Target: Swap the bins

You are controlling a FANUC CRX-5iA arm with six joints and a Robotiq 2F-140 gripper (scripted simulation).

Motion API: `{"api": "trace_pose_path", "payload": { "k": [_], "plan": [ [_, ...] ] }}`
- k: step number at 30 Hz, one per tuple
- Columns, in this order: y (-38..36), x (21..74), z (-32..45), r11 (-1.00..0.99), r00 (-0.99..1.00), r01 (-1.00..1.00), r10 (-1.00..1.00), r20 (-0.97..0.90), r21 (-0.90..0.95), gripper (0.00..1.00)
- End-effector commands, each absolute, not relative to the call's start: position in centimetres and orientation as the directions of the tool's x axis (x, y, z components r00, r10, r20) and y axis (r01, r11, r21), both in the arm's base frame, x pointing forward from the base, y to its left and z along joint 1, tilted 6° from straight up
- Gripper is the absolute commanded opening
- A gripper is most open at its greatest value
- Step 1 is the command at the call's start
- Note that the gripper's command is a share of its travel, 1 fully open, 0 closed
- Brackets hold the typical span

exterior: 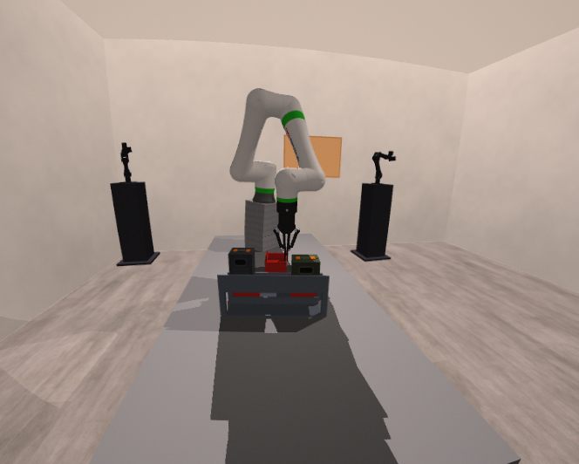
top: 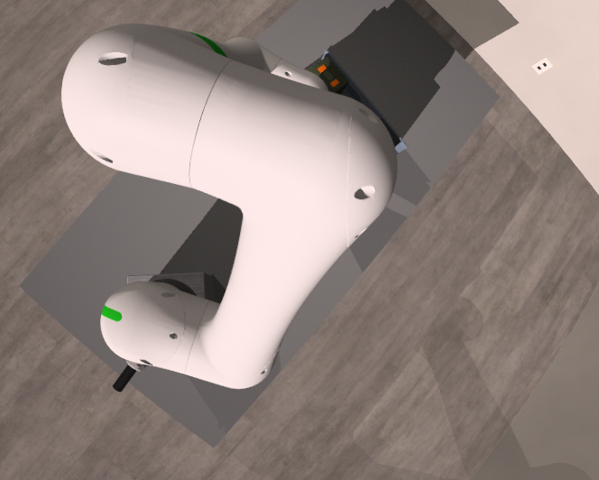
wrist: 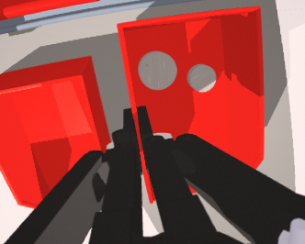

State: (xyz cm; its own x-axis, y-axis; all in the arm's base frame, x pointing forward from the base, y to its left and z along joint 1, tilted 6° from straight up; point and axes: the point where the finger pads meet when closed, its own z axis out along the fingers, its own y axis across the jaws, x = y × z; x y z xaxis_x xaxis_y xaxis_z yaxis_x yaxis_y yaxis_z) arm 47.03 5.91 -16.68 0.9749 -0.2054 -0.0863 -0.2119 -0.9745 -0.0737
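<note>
My gripper is shut on a side wall of the bin with parts. This red open bin looks roughly level, and two grey round parts lie in it. In the wrist view its low open front is at the bottom, away from the shelf. The empty red bin stands upright on the table to its left there, with a narrow space between them. The shelf is at the wrist view's top edge. In the top view the arm hides the gripper and both bins.
A dark grey box and a dark green box stand on the shelf's top board. Below it, red bins show on either side of a gap. The grey table carries the shelf.
</note>
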Motion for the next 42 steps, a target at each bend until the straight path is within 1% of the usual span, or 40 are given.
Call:
{"api": "trace_pose_path", "payload": {
  "k": [1, 42],
  "plan": [
    [5.84, 47.25, -16.51, -0.974, 0.972, -0.212, -0.202, -0.123, -0.075, 0.1],
    [5.73, 47.71, -16.47, -0.975, 0.971, -0.212, -0.201, -0.126, -0.075, 0.1]
  ]
}}
